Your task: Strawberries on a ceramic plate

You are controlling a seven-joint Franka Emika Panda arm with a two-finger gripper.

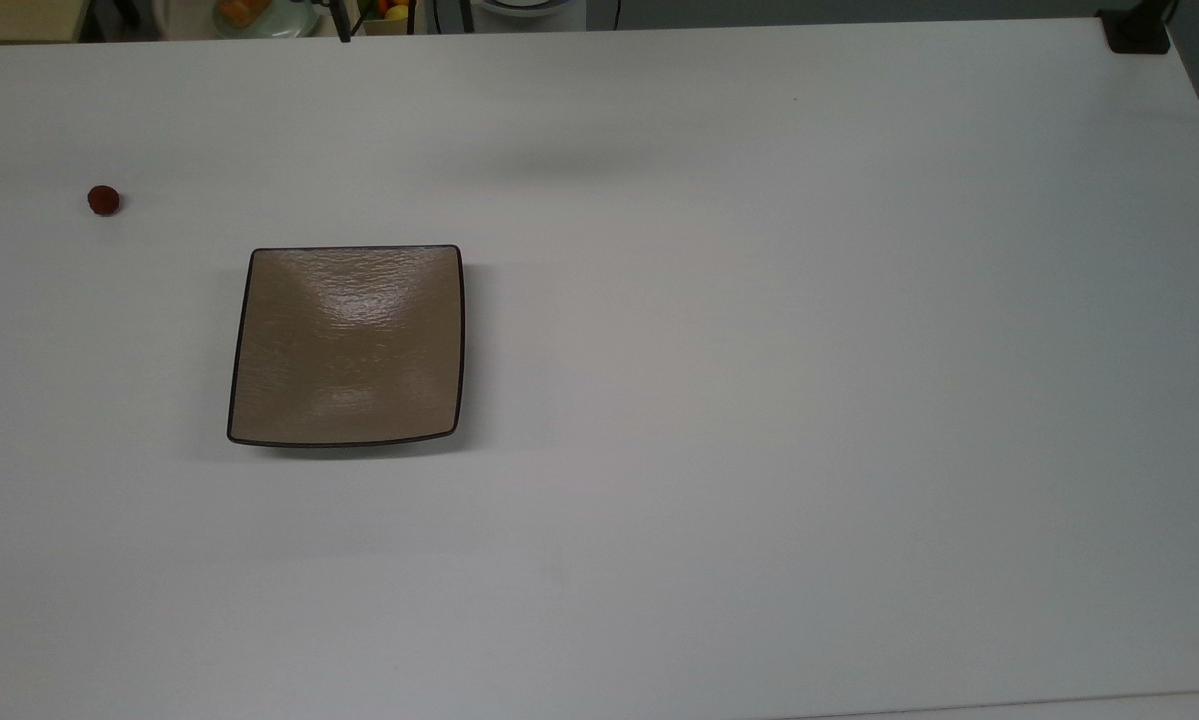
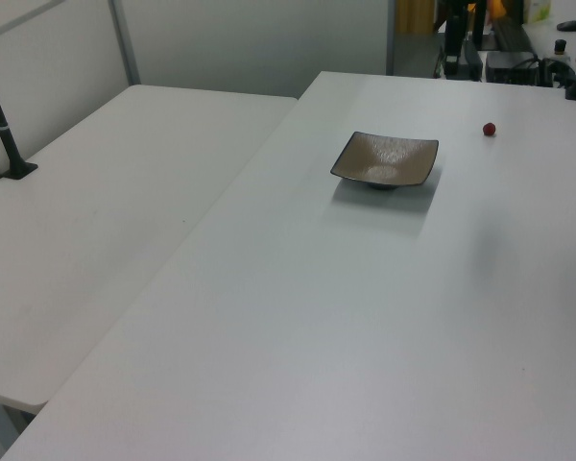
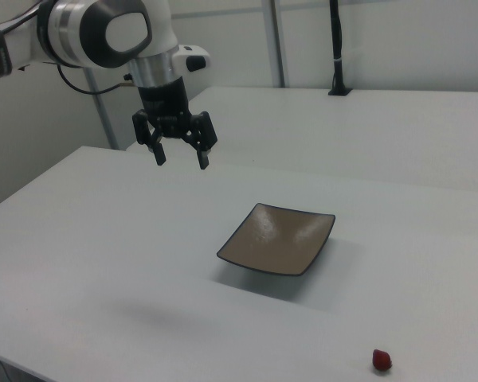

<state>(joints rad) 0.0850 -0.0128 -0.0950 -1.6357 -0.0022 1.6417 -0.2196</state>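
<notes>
- Right view: claw [image 3: 180,157] spread, empty, hanging above tabletop [image 3: 103,263].
- Ceramic plate [image 3: 277,237]: below claw, toward the right view's right, one corner facing camera.
- Strawberry [image 3: 382,360]: roundish, beyond plate from claw, bare tabletop around it.

White, rounded arm [image 3: 103,32] with grey joint bands, black cable, black gripper [image 3: 179,159], two black fingers [image 3: 202,157].

A broad white rectangular table [image 1: 759,400] spans the top view. In the left view a second white table [image 2: 106,211] adjoins it at nine o'clock, backed by pale grey wall panels [image 2: 250,43]; a black post on a small base [image 2: 5,130] stands there. At the top left in the top view sits a pale green round dish with orange food [image 1: 259,14].
</notes>
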